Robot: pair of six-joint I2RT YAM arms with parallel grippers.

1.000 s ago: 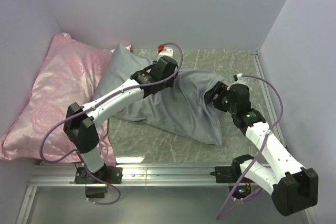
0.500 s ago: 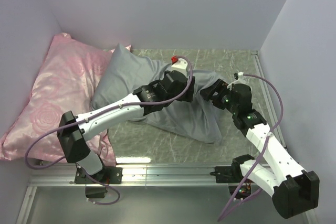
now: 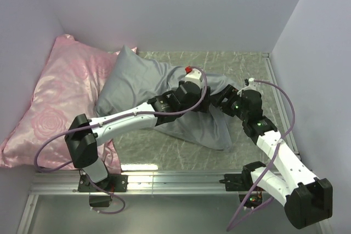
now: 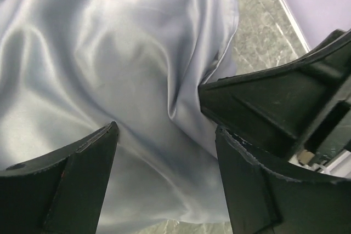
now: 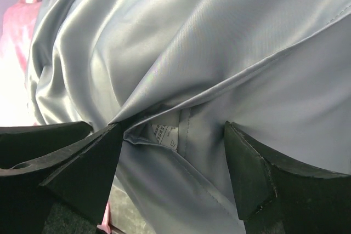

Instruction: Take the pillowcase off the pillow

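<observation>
The grey-blue satin pillowcase (image 3: pixel 148 83) lies wrinkled across the middle of the table, plump at its left end and flatter at the right. The pillow is hidden inside it. My left gripper (image 3: pixel 205 104) hangs open over the case's right end (image 4: pixel 126 69), with fabric below its fingers (image 4: pixel 82 163) and none pinched. My right gripper (image 3: pixel 219 98) is close beside it, also open. It faces the case's open hem (image 5: pixel 219 89), where a white label (image 5: pixel 164 134) shows between its fingers (image 5: pixel 258 168). In the left wrist view the right gripper's black body (image 4: pixel 274 102) fills the right side.
A pink rose-patterned satin pillow (image 3: pixel 55 102) leans in the left corner, touching the pillowcase's left end. Walls close in on the left, back and right. A metal rail (image 3: pixel 175 179) runs along the near edge of the marbled table top (image 3: pixel 164 154).
My left arm has swung right along the pillowcase to its right end, and its jaws have opened. My right gripper has barely moved.
</observation>
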